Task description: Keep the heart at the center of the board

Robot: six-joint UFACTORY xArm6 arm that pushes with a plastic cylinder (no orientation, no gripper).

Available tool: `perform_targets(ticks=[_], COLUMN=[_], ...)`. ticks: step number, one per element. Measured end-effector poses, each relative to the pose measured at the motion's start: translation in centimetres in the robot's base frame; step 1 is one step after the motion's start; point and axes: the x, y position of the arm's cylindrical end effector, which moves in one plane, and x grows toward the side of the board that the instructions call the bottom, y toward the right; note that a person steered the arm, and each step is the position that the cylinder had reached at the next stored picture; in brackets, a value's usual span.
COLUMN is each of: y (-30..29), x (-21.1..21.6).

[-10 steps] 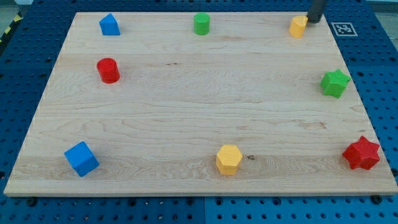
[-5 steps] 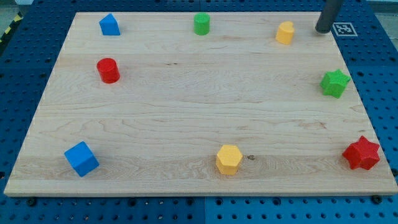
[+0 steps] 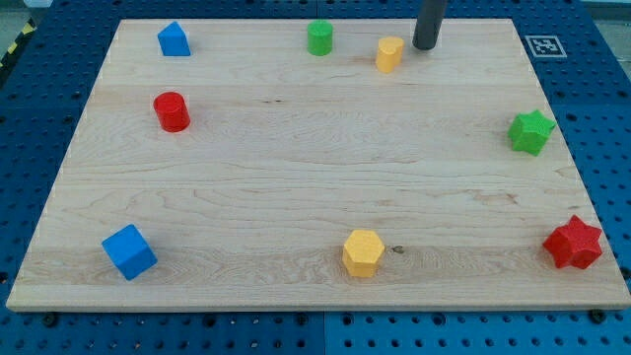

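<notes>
The yellow heart block [image 3: 390, 53] sits near the view's top edge of the wooden board [image 3: 296, 177], a little right of the middle. My tip [image 3: 425, 46] stands just to the heart's right, a small gap apart. The rod rises out of the view's top.
A green cylinder [image 3: 319, 37] is left of the heart. A blue house-shaped block [image 3: 174, 39] is at top left, a red cylinder [image 3: 172, 111] below it. A blue cube [image 3: 129, 251], a yellow hexagon [image 3: 362, 252], a red star [image 3: 573, 243] and a green star [image 3: 530, 131] lie around the edges.
The yellow heart has slid left along the top edge, from near the top right corner towards the green cylinder. My tip swung out right, then came left behind it.
</notes>
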Motion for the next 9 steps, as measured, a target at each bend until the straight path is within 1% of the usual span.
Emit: perform_targets(ticks=[1, 2, 3, 4, 5, 6, 7, 8, 9], y=[-2.0, -6.5, -8.8, -7.3, -0.4, 3.2, -1.1, -9.3, -15.0], x=[0.8, 7.4, 14.0, 12.2, 8.0, 4.1, 4.4, 8.4, 10.1])
